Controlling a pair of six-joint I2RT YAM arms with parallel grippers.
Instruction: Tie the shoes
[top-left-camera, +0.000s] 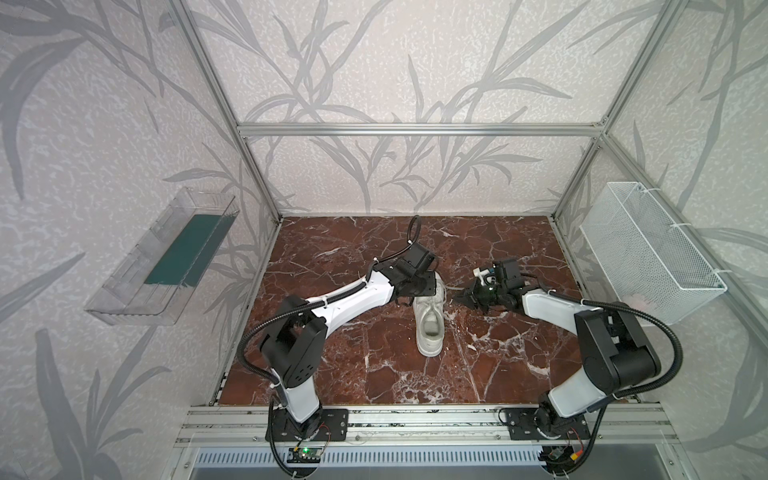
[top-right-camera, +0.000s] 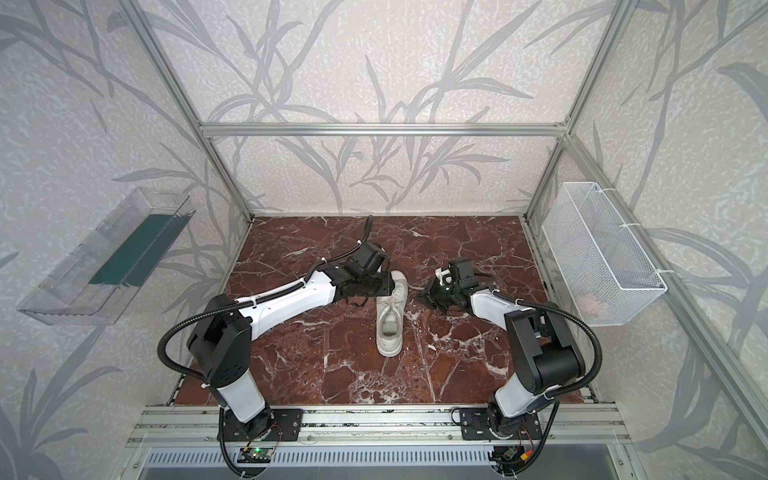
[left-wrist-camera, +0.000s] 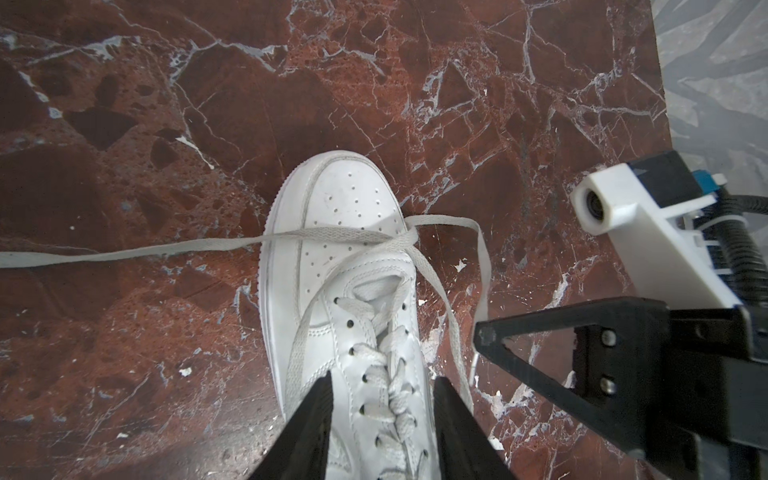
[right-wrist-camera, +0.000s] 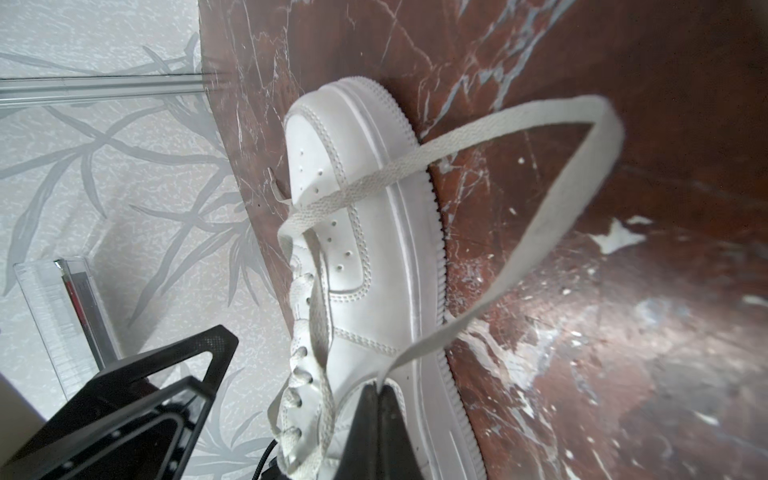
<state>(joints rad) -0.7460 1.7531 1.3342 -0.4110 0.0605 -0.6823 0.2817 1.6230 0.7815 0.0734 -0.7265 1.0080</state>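
Well, the booth is closed in by leaf-patterned walls, with a white wire basket (top-left-camera: 648, 249) hung on one side, well apart from the work. On its red marble counter (top-left-camera: 332, 365) the white sneaker (top-left-camera: 430, 328) lies about mid-counter. Its long axis runs away from the arm bases, toe to the far wall. The left claw (left-wrist-camera: 386, 415) hangs directly over the laced throat, jaws apart, gripping nothing. The right claw (right-wrist-camera: 380, 397), just beside the shoe's right flank, is clenched on one lace (right-wrist-camera: 498, 128), which bows outward. The other lace (left-wrist-camera: 124, 254) trails off the shoe's left side, so I'd judge the left arm nearer for fetching it.
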